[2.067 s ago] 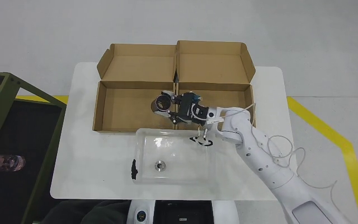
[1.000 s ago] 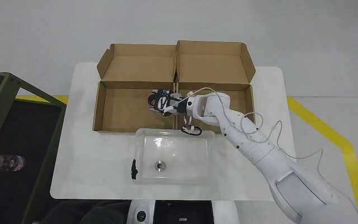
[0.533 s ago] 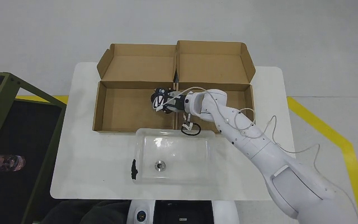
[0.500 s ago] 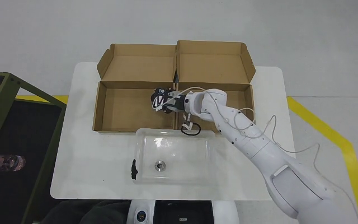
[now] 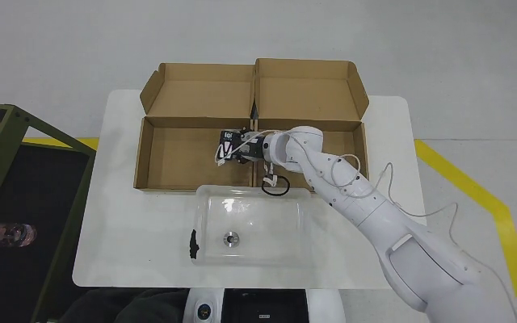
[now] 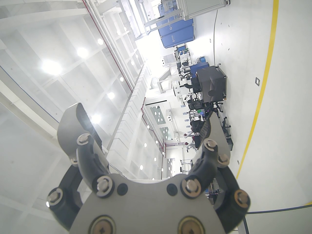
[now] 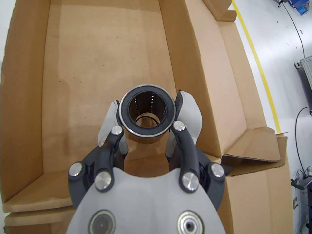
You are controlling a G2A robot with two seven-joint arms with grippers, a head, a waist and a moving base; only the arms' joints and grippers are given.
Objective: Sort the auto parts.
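**Bearing sleeve [image 7: 147, 130] clamped over the left carton**

Nearest the robot: clear plastic tray [image 5: 266, 242], rounded corners, glossy, on a matt white table [image 5: 129, 226]. Inside it are a small round metal part [image 5: 231, 238] near the middle and a thin black scrap [image 5: 193, 243] at its left wall. A slim black cable loop hangs from the right arm's wrist above the tray's far rim.

Beyond the tray: right gripper [image 7: 148, 103] is over the left cardboard box [image 5: 182, 157], close to the wall shared with the right box [image 5: 347, 145]. Its jaws are closed partway, and pale metal fingers [image 7: 189, 113] press both sides of the sleeve. The sleeve is a short cylinder with black end faces, a bright steel rim and rows of small balls down the bore. Whether it touches the box floor, cannot tell.

Both boxes are plain brown corrugated board with smooth floors, lids folded back on the far side.

Left gripper [image 6: 142, 120] points up into the hall, jaws spread wide, nothing between them.
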